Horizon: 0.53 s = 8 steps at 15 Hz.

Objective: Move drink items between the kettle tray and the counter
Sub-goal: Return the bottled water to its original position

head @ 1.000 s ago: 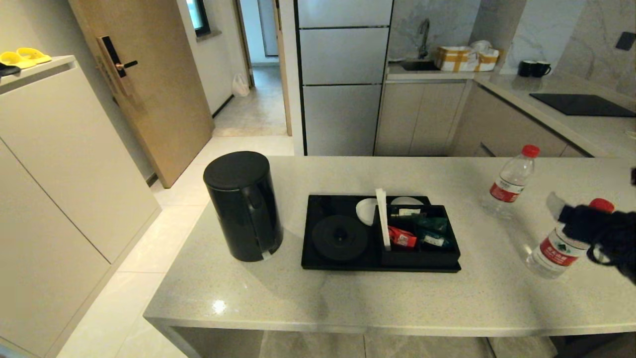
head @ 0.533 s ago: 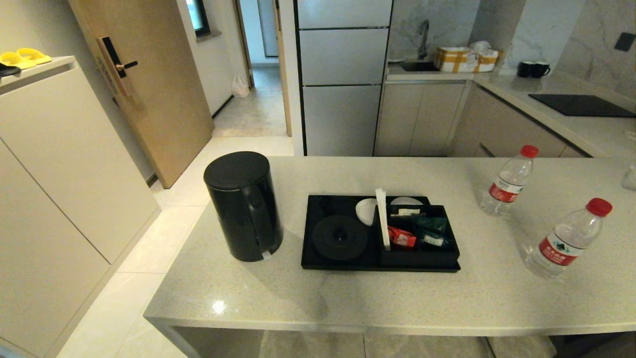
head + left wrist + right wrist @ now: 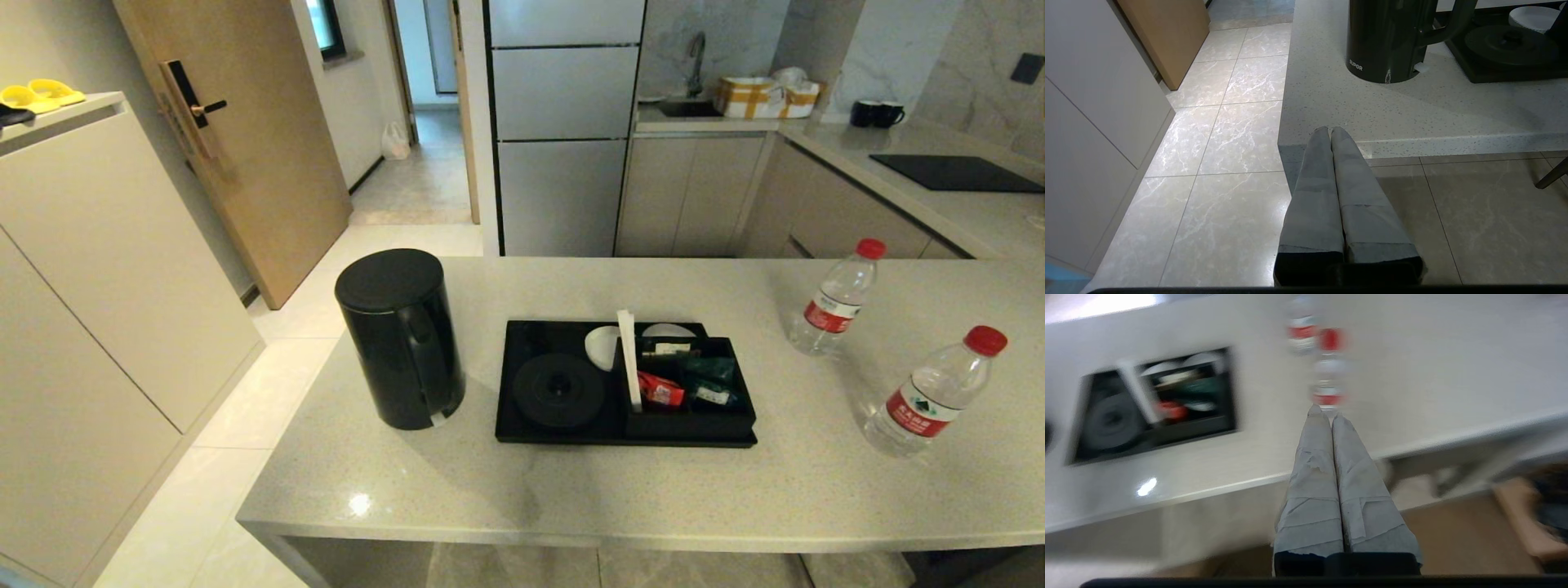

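The black kettle [image 3: 400, 338] [image 3: 1392, 38] stands on the beige counter [image 3: 653, 482], just left of the black kettle tray [image 3: 522, 425] [image 3: 1151, 435]. The tray's round base [image 3: 558, 389] is bare. Two clear water bottles with red caps stand on the counter to the right, one farther back [image 3: 837, 298] and one nearer [image 3: 935, 392] [image 3: 1327, 381]. Neither arm shows in the head view. My left gripper [image 3: 1330, 130] is shut and empty, below the counter's front left corner. My right gripper [image 3: 1325, 412] is shut and empty, off the counter's front edge, apart from the nearer bottle.
The tray's boxed compartment [image 3: 694, 384] holds red and green sachets, with a white divider strip [image 3: 628, 359] and white dishes behind. Two black mugs [image 3: 878, 112] and a hob panel [image 3: 955, 171] sit on the far worktop. Tiled floor [image 3: 1224, 134] lies left of the counter.
My right gripper was on the nearer bottle a second ago, then let go and drew back out of the head view. The bottle stays upright on the counter.
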### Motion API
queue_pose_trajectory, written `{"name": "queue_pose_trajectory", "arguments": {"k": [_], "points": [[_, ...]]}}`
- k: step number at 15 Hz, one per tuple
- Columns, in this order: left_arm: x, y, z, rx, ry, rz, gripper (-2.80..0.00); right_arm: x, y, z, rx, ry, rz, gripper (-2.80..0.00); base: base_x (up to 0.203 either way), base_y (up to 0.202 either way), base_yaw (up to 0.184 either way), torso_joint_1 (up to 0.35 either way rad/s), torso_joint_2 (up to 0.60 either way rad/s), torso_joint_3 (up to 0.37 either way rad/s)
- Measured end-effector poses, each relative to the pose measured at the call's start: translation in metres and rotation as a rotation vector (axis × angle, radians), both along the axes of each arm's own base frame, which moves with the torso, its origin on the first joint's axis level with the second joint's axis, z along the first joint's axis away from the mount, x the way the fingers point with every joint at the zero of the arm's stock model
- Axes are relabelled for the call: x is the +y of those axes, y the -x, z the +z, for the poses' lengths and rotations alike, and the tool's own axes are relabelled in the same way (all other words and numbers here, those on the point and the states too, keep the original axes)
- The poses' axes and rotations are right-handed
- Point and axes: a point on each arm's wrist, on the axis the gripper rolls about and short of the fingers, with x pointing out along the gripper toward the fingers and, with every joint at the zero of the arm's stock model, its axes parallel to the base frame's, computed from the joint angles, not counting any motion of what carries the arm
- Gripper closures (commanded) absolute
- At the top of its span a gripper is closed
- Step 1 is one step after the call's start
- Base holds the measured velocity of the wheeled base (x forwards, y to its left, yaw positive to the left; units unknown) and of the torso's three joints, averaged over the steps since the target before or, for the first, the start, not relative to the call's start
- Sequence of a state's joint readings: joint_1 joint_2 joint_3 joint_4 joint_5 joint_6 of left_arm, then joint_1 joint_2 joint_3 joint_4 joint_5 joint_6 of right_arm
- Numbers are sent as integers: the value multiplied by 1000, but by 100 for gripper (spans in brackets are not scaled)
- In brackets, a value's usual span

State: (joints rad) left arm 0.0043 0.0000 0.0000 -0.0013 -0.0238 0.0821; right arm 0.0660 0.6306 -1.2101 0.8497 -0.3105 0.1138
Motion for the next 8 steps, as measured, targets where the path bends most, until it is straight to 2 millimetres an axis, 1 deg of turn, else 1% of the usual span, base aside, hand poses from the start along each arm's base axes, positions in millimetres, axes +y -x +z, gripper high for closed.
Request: {"name": "queue_pose_trajectory", "arguments": {"k": [2, 3, 4, 5, 6, 8], "points": [[0, 0, 0, 0, 0, 0, 0, 10, 39, -11, -28, 45, -58, 0, 0, 0, 0, 0, 0, 0], [0, 0, 0, 0, 0, 0, 0, 17, 57, -23, -34, 54, -56, 0, 0, 0, 0, 0, 0, 0], [0, 0, 0, 0, 0, 0, 0, 23, 69, -36, -26, 56, -37, 0, 0, 0, 0, 0, 0, 0], [0, 0, 0, 0, 1, 0, 0, 25, 78, -47, -22, 52, -10, 0, 0, 0, 0, 0, 0, 0], [0, 0, 0, 0, 1, 0, 0, 23, 82, -54, -27, 46, 21, 0, 0, 0, 0, 0, 0, 0], [0, 0, 0, 0, 1, 0, 0, 20, 82, -68, 4, 11, 52, 0, 0, 0, 0, 0, 0, 0]]}}
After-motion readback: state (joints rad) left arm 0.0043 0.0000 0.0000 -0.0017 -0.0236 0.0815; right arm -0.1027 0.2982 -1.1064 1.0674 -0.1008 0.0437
